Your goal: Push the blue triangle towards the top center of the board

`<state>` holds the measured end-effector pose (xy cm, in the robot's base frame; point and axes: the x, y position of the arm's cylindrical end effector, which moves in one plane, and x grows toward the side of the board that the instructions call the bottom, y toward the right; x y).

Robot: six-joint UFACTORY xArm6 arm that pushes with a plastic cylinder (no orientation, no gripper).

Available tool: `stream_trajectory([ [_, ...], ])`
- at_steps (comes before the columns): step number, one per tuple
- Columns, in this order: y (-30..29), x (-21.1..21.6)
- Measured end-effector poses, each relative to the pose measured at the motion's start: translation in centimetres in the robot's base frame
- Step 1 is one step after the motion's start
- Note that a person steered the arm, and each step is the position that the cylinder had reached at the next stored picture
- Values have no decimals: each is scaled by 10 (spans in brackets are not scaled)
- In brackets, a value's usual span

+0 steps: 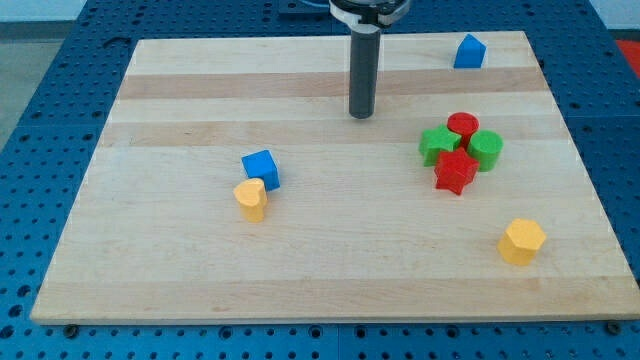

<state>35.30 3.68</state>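
Observation:
The blue triangle (469, 52) sits near the view's top right corner of the wooden board (200, 270). My tip (361, 114) is on the board at the top centre, well to the left of the blue triangle and a little below it, not touching it. A blue cube (261, 168) lies left of centre with a yellow block (251, 198) touching its lower left side.
A tight cluster at the right holds a red cylinder (462, 126), a green star-like block (436, 145), a green cylinder (486, 149) and a red star-like block (455, 172). A yellow hexagon (521, 241) lies at the lower right.

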Motion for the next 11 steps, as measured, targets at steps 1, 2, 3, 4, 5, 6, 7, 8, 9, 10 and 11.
stream_trajectory([
  [1,37,1],
  [2,86,-3],
  [3,126,-14],
  [4,197,-54],
  [5,260,-99],
  [6,237,-121],
  [7,182,-113],
  [8,133,-76],
  [9,94,-66],
  [10,121,-94],
  [11,137,-125],
])
